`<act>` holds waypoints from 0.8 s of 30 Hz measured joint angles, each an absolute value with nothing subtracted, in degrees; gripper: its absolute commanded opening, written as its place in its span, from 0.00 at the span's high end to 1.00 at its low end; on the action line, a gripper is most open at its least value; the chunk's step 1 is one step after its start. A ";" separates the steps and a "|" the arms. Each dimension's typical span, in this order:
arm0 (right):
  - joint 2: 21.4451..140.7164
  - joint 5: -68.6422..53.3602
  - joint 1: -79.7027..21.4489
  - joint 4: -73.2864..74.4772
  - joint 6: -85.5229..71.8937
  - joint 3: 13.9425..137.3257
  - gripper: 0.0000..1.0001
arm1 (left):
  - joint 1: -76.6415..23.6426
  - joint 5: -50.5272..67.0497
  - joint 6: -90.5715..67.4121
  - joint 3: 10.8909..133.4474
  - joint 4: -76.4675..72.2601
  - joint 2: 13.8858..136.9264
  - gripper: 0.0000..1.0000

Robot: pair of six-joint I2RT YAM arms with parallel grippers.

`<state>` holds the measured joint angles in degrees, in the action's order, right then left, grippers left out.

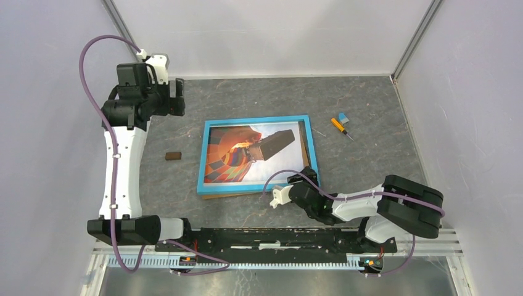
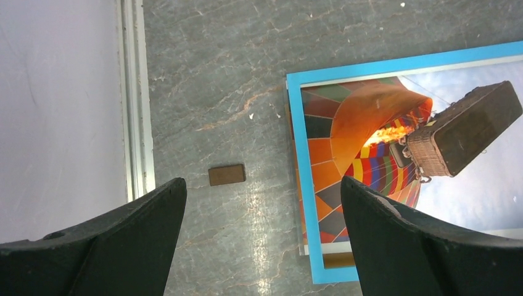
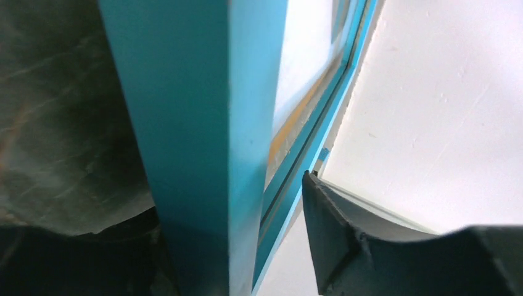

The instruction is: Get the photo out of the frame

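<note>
The frame (image 1: 254, 120), with a thin bright-blue border, lies face up mid-table. The photo (image 1: 237, 161) of an orange hot air balloon and wicker basket shows inside it. A strip of brown backing board (image 1: 228, 195) pokes out under the near edge. My right gripper (image 1: 306, 179) is at the frame's near right corner. In the right wrist view (image 3: 231, 197) its jaws straddle the blue rail (image 3: 197, 123), with one finger (image 3: 345, 246) on the pale inner side. My left gripper (image 1: 179, 97) hangs high at the far left, open and empty (image 2: 262, 182), above the bare table.
A small brown block (image 1: 173, 156) lies on the table left of the frame and also shows in the left wrist view (image 2: 226, 174). An orange-handled screwdriver (image 1: 338, 126) and a small blue piece (image 1: 343, 117) lie to the right of the frame. White walls enclose the table.
</note>
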<state>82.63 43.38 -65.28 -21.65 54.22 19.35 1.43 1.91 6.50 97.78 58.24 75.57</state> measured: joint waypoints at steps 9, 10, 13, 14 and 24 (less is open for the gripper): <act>79.40 38.74 -66.98 -13.21 51.66 20.58 0.08 | 1.43 3.44 8.23 92.82 57.95 75.37 0.00; 78.76 38.04 -67.05 -12.19 51.68 20.84 0.03 | 1.43 3.81 8.86 92.40 57.98 75.37 0.00; 76.14 34.89 -67.09 -8.62 51.77 21.54 0.02 | 1.43 6.35 11.27 91.64 58.52 75.59 0.00; 74.98 33.32 -67.09 -7.11 51.72 21.69 0.02 | 1.43 7.33 12.19 91.64 58.85 75.92 0.00; 67.92 17.17 -67.13 9.32 51.22 25.56 0.02 | 1.43 12.84 18.13 87.53 60.31 80.99 0.00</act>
